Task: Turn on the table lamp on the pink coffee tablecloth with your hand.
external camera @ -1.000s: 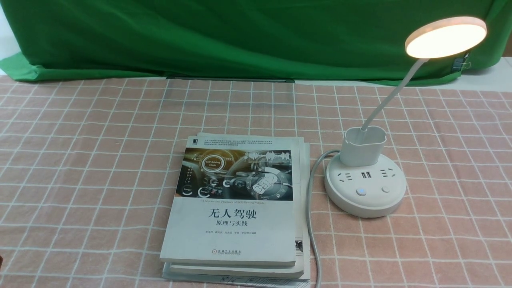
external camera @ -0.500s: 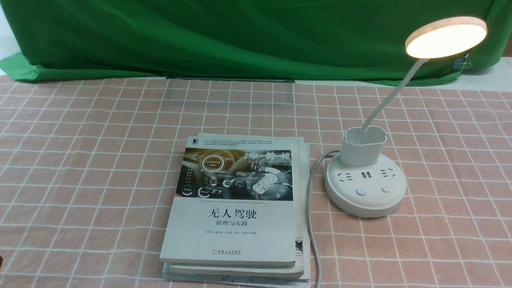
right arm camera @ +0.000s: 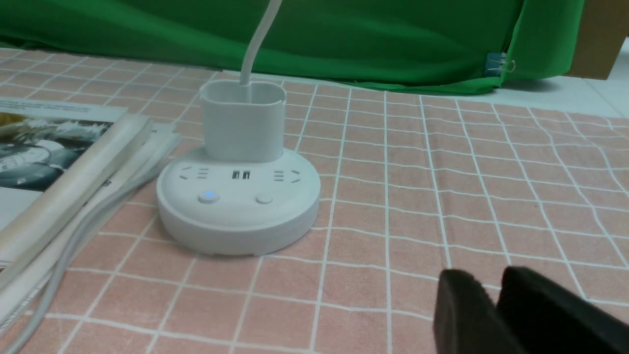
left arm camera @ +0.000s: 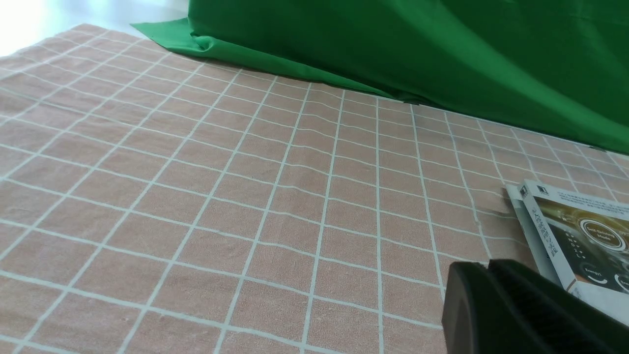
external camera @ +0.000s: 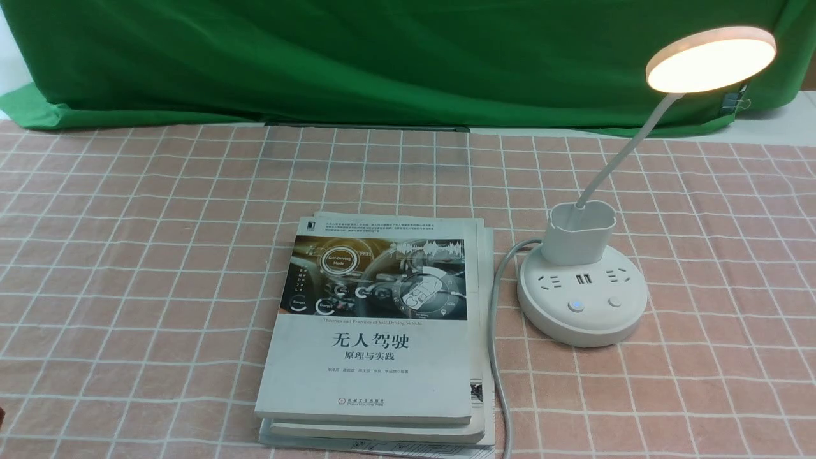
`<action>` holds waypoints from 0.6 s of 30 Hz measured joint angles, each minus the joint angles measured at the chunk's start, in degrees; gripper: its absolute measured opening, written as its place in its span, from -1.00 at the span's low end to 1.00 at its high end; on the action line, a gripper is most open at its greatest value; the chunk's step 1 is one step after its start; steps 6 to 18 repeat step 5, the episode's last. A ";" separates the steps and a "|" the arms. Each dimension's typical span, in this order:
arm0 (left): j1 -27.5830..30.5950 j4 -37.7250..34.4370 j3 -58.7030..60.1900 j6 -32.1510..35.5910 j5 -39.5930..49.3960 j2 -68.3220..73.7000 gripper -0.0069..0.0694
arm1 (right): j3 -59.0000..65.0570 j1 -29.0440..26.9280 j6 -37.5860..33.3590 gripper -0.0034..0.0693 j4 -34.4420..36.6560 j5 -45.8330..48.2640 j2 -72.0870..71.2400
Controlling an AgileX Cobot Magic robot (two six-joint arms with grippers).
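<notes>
Two buttons are seen on the base of the table lamp, and its disc head is already lit; a further press could switch it off. Left of the lamp, stacked books lie on the pink coffee tablecloth. The left gripper looks closed; the right gripper, near the base, is slightly parted. Behind the lamp, a green backdrop hangs.
</notes>
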 joint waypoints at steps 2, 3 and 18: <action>0.00 0.00 0.00 0.00 0.00 0.00 -0.77 | 0.00 0.00 0.00 -0.42 0.00 0.00 0.00; 0.00 0.00 0.00 0.00 0.00 0.00 -0.77 | 0.00 0.00 0.00 -0.41 0.00 0.00 0.00; 0.00 0.00 0.00 0.00 0.00 0.00 -0.77 | 0.00 0.00 0.00 -0.40 0.00 0.00 0.00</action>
